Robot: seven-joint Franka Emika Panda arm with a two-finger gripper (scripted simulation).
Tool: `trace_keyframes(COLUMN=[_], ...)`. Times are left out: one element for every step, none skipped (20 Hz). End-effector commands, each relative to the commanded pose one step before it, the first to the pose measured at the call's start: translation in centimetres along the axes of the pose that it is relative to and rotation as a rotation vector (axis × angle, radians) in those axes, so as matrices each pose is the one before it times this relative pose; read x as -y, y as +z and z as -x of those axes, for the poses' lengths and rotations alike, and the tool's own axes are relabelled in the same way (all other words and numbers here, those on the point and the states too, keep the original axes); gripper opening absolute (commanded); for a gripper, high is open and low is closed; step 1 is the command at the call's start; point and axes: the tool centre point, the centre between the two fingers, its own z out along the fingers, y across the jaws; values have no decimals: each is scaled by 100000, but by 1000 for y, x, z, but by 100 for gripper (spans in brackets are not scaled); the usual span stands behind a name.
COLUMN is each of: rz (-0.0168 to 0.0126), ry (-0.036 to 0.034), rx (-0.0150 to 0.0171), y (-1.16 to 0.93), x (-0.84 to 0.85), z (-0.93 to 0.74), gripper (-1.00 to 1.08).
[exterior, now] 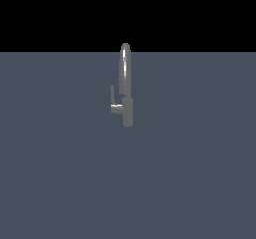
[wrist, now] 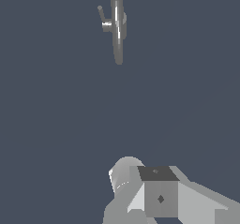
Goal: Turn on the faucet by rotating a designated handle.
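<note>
The faucet (exterior: 126, 83) is a small grey metallic fixture standing upright on the flat grey-blue floor, in the middle of the exterior view. It has a tall narrow arched spout and a thicker cylindrical base. The handle (exterior: 113, 97), a thin L-shaped lever, sticks out of the base toward the exterior view's left and turns upward. From above, the wrist view shows the faucet (wrist: 117, 28) with the handle (wrist: 101, 15) beside it, far from the camera. No gripper fingers show in the exterior view. Nothing touches the faucet.
A pale grey blocky part of the robot (wrist: 159, 197) with a dark square face fills the lower edge of the wrist view. A flat grey-blue floor (exterior: 60, 173) spreads around the faucet, with black background behind it.
</note>
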Motion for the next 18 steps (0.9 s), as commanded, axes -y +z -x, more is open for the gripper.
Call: trace_keyframes(rz=[0, 91, 242, 409, 565, 698, 728, 594, 448, 290, 132, 11, -47, -76, -9, 63, 127, 185], ry=[0, -114, -308, -528, -746, -956, -1054, -934, -789, -609, -385, -156, 35, 240, 337, 405, 500, 604], rx=[0, -51, -135, -223, -297, -346, -326, -226, -126, -31, 39, 65, 37, -32, -158, -274, -395, -513], y=[0, -17, -48, -79, -107, -127, -123, -89, -54, -20, 8, 20, 14, -8, -50, -89, -130, -169], x=[-1, 19, 35, 66, 91, 111, 115, 93, 68, 44, 19, -2, 0, -16, 2, 14, 26, 38], z=[0, 0, -8, -11, -15, -18, -19, -15, -11, -6, -1, 3, 6, -4, -5, -10, -14, -19], gripper=[-100, -100, -100, -100, -100, -100, -100, -100, -100, -100, -100, -100, -100, -100, -100, -100, -100, -100])
